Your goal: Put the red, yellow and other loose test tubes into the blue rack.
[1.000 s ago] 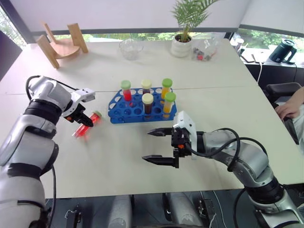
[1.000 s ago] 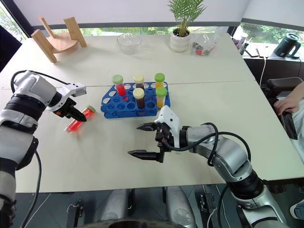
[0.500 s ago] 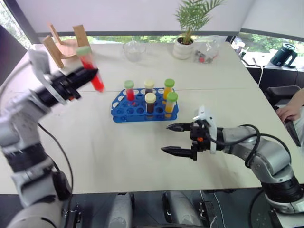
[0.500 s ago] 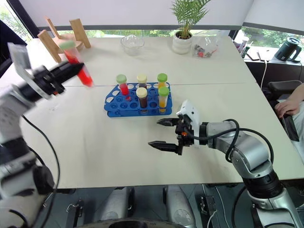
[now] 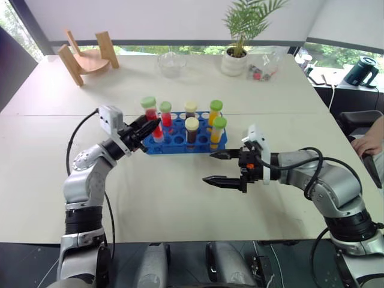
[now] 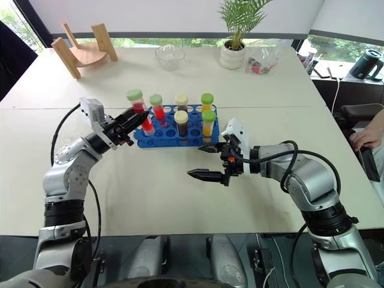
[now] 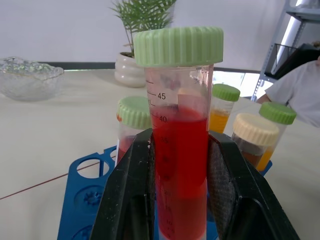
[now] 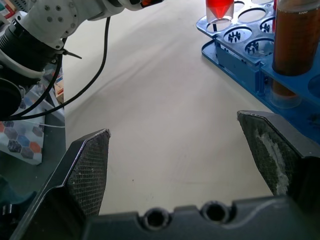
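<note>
The left gripper (image 5: 150, 127) has swung in from the worktop's (image 5: 180, 198) left side, jaws clamped on the red test tube (image 7: 181, 150), now upright over the blue rack's (image 5: 157, 147) left end. The right gripper (image 5: 217, 168) has eased rightward, jaws wide and empty, just in front of the rack

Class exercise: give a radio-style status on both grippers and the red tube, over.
Left gripper shut on red tube, upright over blue rack. Right gripper open, empty. Nothing blocking.
</note>
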Tool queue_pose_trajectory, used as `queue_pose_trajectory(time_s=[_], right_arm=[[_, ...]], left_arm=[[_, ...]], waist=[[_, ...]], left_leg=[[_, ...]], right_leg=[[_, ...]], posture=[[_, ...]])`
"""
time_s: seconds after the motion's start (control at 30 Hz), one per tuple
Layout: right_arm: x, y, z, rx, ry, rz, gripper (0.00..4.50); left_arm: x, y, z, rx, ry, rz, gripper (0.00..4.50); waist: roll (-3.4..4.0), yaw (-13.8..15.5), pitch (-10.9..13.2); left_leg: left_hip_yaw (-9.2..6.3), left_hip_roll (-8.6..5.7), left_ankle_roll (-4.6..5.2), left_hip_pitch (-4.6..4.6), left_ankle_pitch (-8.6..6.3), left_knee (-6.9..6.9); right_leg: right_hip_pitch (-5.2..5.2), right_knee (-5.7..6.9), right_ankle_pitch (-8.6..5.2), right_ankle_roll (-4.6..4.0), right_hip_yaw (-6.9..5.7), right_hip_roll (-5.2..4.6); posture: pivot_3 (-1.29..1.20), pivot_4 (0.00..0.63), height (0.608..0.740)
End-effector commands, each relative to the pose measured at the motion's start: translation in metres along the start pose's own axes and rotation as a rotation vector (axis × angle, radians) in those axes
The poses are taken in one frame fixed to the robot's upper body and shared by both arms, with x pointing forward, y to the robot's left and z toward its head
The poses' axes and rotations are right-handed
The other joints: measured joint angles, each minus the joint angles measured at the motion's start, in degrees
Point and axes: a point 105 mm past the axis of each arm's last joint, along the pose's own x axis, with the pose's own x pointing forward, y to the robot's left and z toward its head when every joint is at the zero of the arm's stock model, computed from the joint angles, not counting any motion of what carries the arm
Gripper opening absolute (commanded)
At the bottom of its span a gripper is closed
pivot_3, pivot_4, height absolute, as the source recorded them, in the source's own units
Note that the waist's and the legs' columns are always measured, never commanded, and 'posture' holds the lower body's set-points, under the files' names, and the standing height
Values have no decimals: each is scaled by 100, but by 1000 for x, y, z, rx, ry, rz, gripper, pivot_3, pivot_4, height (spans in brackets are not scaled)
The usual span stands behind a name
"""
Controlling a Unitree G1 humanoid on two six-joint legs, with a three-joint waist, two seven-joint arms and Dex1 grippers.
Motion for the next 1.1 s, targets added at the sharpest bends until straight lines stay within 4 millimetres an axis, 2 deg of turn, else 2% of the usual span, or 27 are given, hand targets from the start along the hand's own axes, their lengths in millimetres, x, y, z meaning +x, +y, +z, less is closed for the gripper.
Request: queue_pose_trajectory(time_s=[0.03, 0.3, 0.67, 1.1], right_arm=[[-1, 1, 5, -24, -27, -12, 4500], [2, 0, 5, -18, -49, -43, 4500], [4, 0, 6, -11, -65, -52, 4500], [13, -2, 8, -16, -78, -50, 4500]], left_arm=[[7, -2, 5, 70, -21, -26, 845], [17, -4, -9, 96, 6, -50, 845], [17, -11, -19, 139, 33, -77, 845], [11, -1, -23, 184, 40, -13, 845]], waist=[[0, -1, 0], [0, 1, 0], [0, 0, 0], [1, -8, 0]], left_leg=[[0, 0, 0, 0, 0, 0], [1, -1, 0, 0, 0, 0], [0, 0, 0, 0, 0, -1], [0, 0, 0, 1, 0, -1]], right_leg=[[0, 0, 0, 0, 0, 0], [1, -1, 0, 0, 1, 0], [1, -2, 0, 0, 1, 0], [1, -3, -1, 0, 1, 0]], posture=[[0, 150, 740], [0, 150, 740], [0, 150, 740], [0, 150, 740]])
